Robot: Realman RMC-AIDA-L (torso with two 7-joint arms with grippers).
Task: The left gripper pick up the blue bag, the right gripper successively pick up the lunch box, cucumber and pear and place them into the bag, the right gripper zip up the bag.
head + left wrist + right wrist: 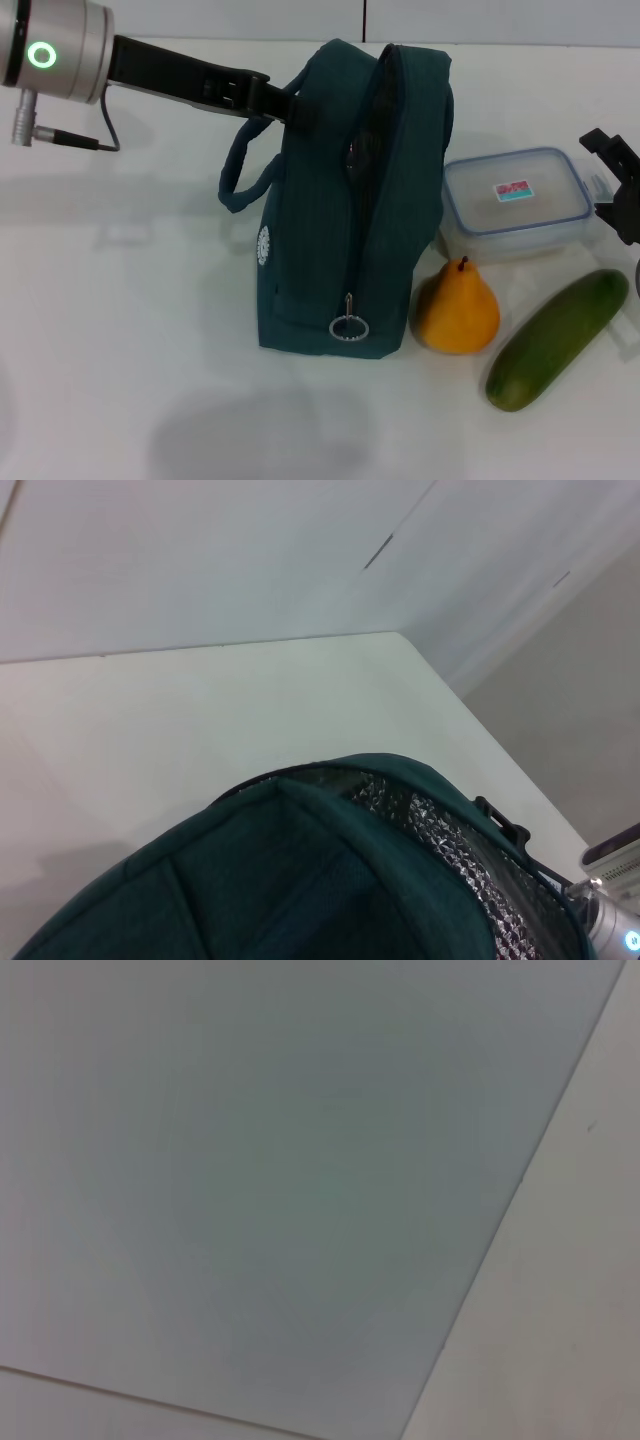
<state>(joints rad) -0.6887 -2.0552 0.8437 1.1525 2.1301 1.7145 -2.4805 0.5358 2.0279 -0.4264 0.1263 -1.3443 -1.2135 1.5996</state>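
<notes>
The blue bag [330, 230] stands upright on the white table, its zipper undone along the top and front, with a ring pull [348, 327] low on the front. My left gripper [290, 108] reaches in from the upper left and is shut on the bag's top by the handle. The left wrist view shows the bag [300, 880] close below, with its silver lining [440, 850]. To the bag's right lie the clear lunch box [515, 200], the pear [458, 310] and the cucumber [555, 340]. My right gripper [615, 185] hangs open just beyond the lunch box's right end.
The white table [120, 330] stretches left and forward of the bag. A wall runs along the table's far edge. The right wrist view holds only a plain pale surface.
</notes>
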